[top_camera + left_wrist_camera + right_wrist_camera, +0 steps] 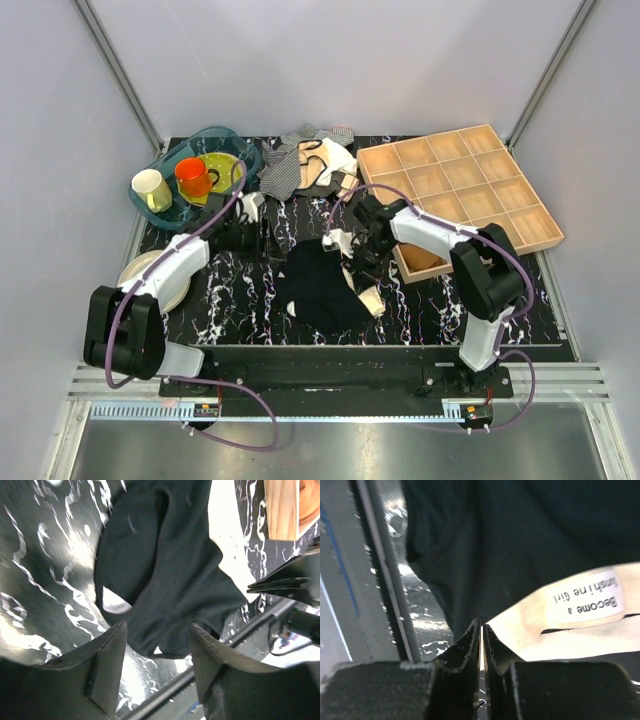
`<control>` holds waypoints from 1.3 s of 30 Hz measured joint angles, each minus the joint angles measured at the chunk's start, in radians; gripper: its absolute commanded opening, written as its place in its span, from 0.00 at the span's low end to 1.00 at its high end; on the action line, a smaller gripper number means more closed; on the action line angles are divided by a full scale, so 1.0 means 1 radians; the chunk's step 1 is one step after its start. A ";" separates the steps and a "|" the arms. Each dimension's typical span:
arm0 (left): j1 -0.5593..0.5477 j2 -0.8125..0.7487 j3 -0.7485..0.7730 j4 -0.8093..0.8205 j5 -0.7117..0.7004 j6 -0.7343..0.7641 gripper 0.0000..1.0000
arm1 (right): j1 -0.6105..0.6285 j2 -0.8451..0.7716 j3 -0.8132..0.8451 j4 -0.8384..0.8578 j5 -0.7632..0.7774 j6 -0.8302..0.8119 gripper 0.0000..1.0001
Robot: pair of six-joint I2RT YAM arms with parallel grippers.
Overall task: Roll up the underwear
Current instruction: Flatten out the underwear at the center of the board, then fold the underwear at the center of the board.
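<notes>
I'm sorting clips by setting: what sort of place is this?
Likely a robotics lab cell: bare grey walls, left arm and right arm mounted at a marbled table, metal frame posts.

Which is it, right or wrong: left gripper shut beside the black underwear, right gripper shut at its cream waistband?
Wrong: the left wrist view shows the left gripper open, not shut. It is beside the black underwear, and the right gripper is shut at the cream waistband.

A robot test lab is shown. A black marbled table (pixel 500 310) is boxed in by plain grey walls (pixel 60 150) and metal rails (pixel 120 70). Purple cables (pixel 112 320) are seen behind the left gripper (pixel 266 240), and a wooden sorting tray (pixel 500 190) just right of the right gripper (pixel 352 252).
</notes>
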 measured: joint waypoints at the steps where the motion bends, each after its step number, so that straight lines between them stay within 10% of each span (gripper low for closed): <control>1: 0.000 0.000 0.019 -0.002 -0.021 0.017 0.62 | 0.006 0.017 -0.014 0.018 0.021 0.006 0.15; 6: 0.004 -0.077 0.086 0.046 -0.142 0.103 0.75 | -0.006 0.066 -0.071 0.051 0.155 0.021 0.17; 9: 0.023 -0.166 0.086 0.068 -0.180 0.144 0.99 | -0.018 0.067 -0.065 0.056 0.200 0.025 0.20; 15: 0.051 -0.270 0.027 0.122 -0.192 0.194 0.99 | -0.072 0.066 0.108 -0.034 0.169 -0.020 0.55; 20: 0.051 -0.217 0.021 0.093 -0.115 0.235 0.95 | -0.087 0.080 0.346 -0.066 0.125 -0.135 0.64; 34: 0.051 -0.251 0.021 0.016 -0.126 0.320 0.96 | -0.087 0.597 0.898 -0.240 0.106 -0.279 0.59; 39: 0.051 -0.251 0.021 0.011 -0.127 0.327 0.96 | -0.087 0.661 0.952 -0.306 0.108 -0.275 0.25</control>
